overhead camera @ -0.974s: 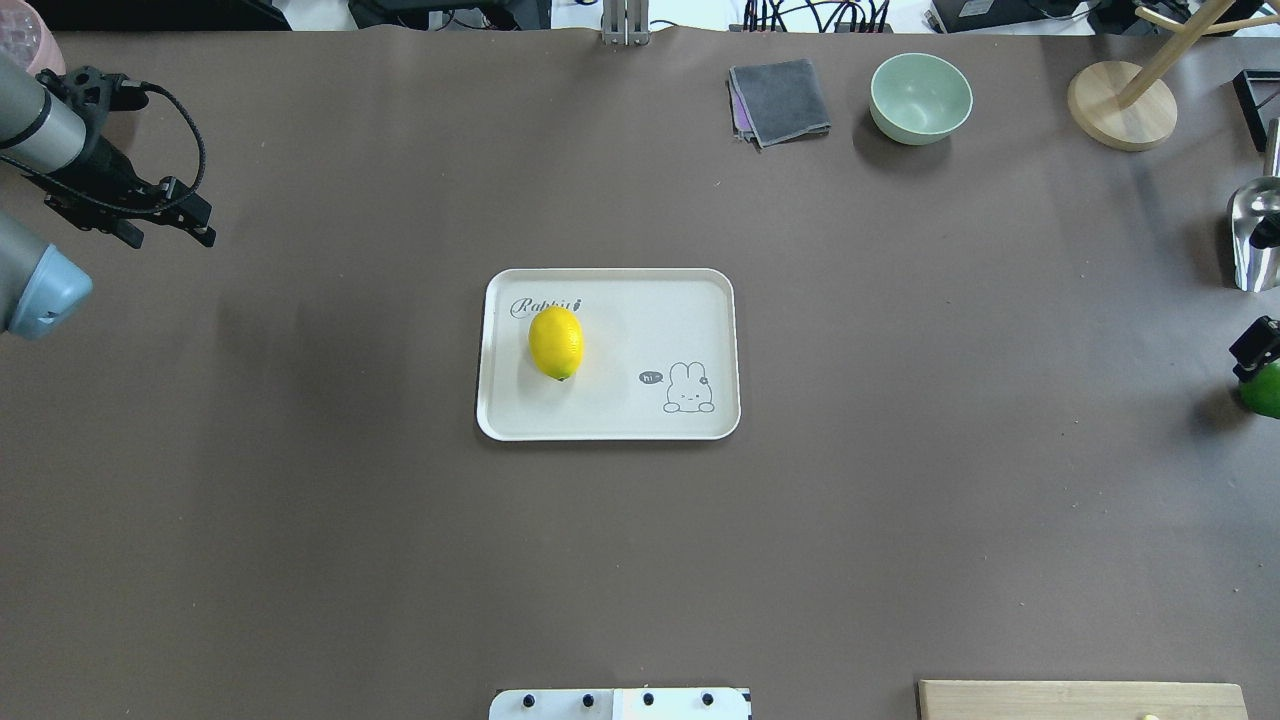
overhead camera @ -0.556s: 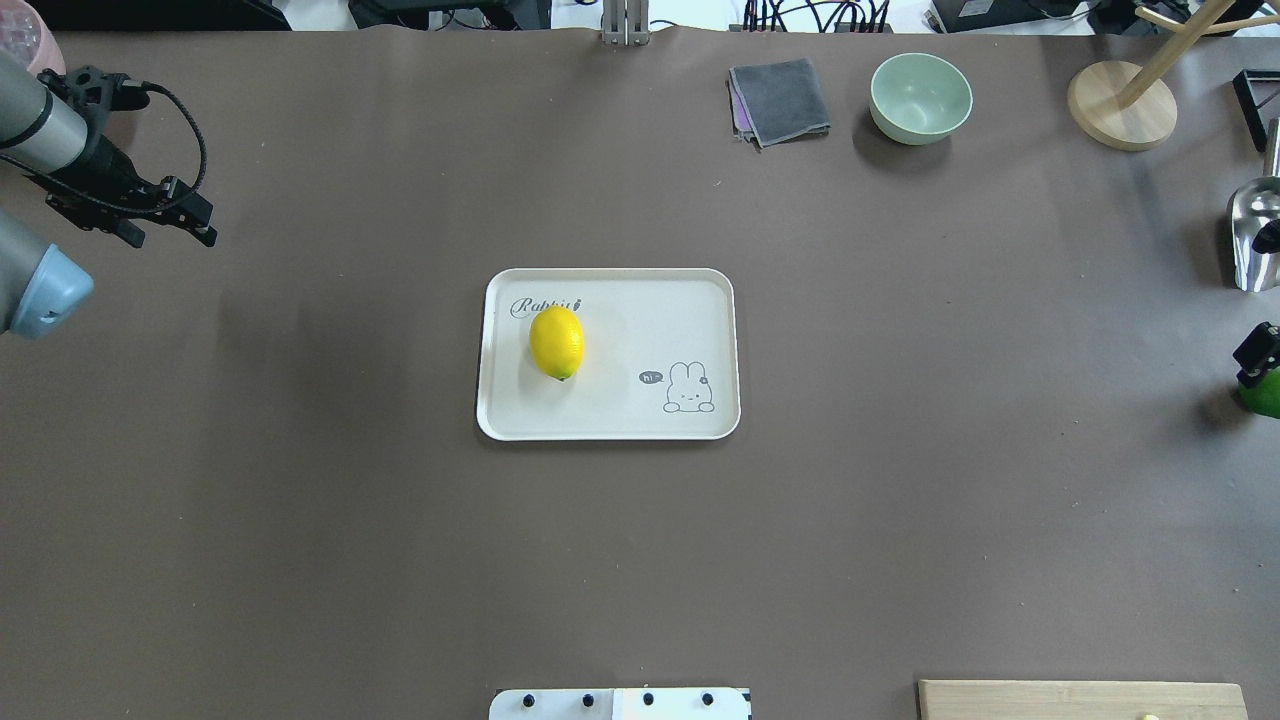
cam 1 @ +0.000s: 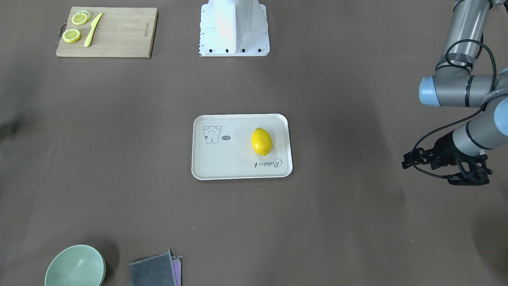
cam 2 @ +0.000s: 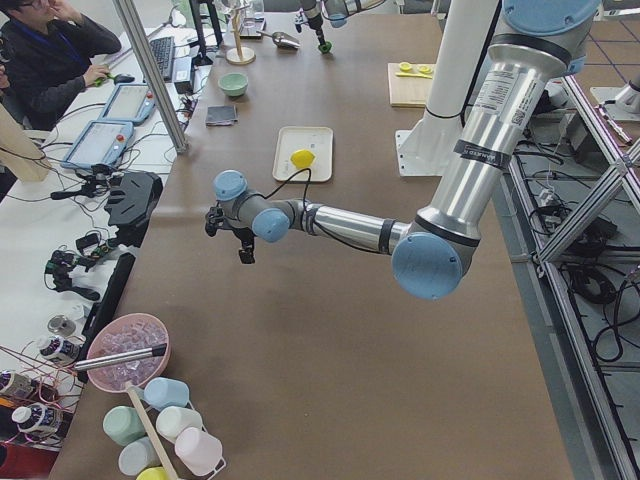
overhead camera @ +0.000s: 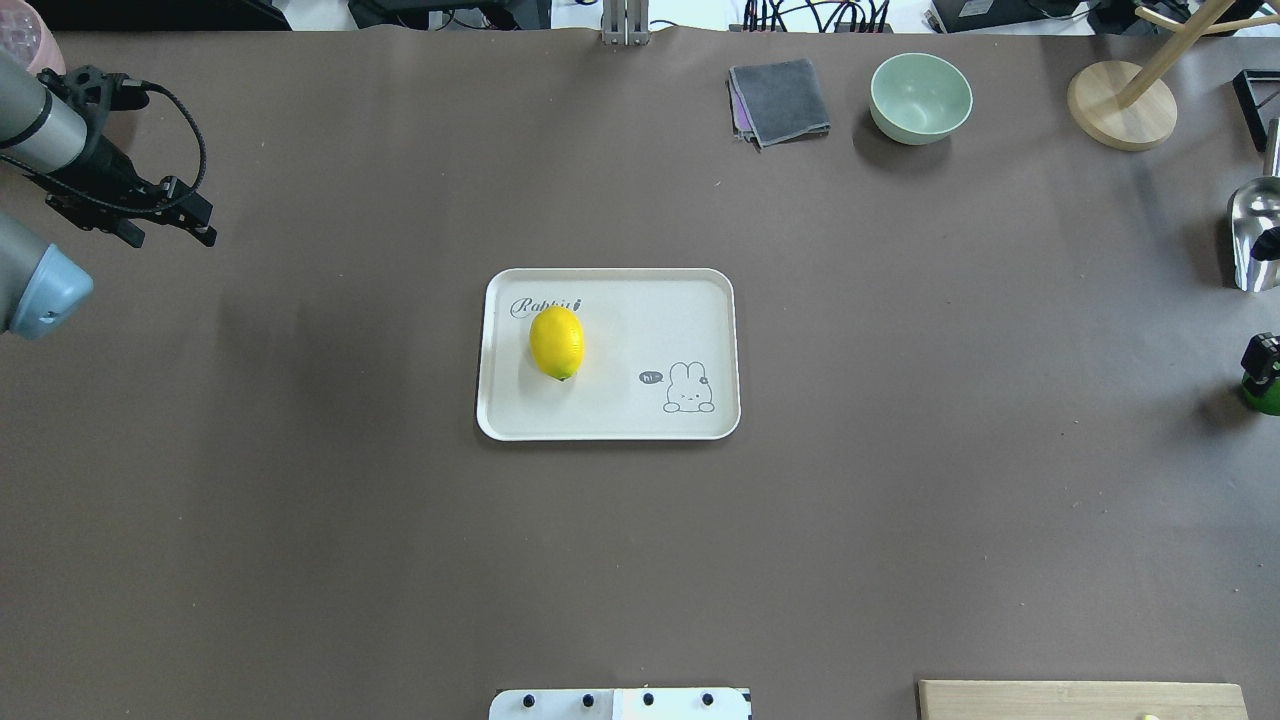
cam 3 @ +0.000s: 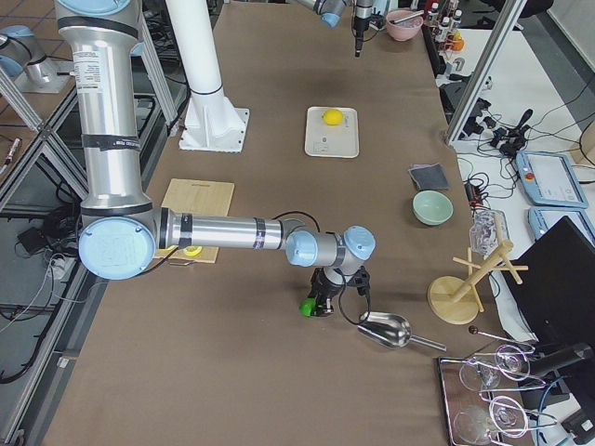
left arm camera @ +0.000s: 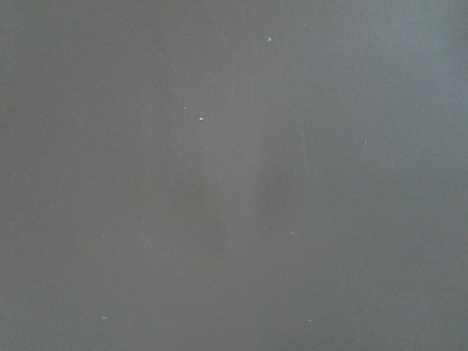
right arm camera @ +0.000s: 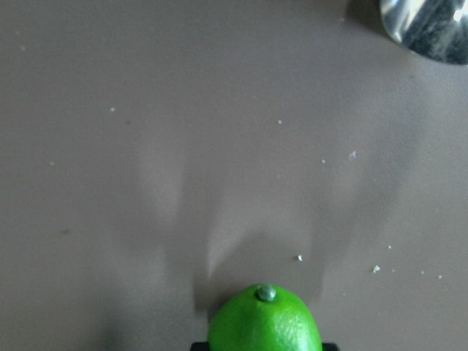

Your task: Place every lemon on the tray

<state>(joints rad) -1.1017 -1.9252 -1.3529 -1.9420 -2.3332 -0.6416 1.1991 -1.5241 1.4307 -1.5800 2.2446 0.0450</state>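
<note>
Green lemon [overhead camera: 1266,402] at right pincer's [overhead camera: 1261,368] tip, well apart from tray [overhead camera: 610,428].

Bright, even overhead light; desk [overhead camera: 300,550] matte, shadows soft and short. Overhead view: strip at 12 o'clock blown white. Right wrist view dimmer; faint twin shadows fan toward 12 from green lemon [right arm camera: 265,325]; glare on steel scoop [right arm camera: 428,29], 1 o'clock.
</note>
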